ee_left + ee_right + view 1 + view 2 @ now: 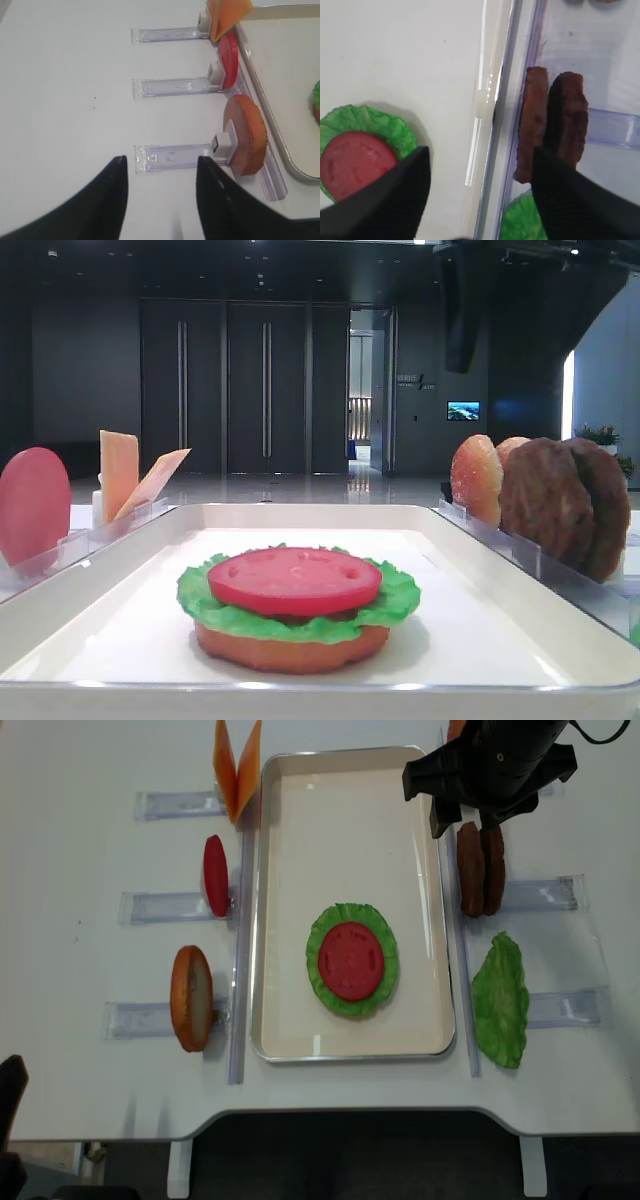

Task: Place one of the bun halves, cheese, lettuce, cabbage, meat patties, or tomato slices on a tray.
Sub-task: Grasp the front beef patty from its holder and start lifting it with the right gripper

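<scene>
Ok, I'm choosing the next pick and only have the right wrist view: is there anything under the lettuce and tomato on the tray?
Observer: Yes. A flat orange-brown bun base lies under the lettuce and the tomato slice on the tray.
Operator: Any cheese left outside it?
Observer: Two cheese slices stand on edge in a rack left of the tray.
Operator: Where's the left gripper?
Observer: The left gripper is open and empty, over bare table beside the clear rack that holds a bun half.
</scene>
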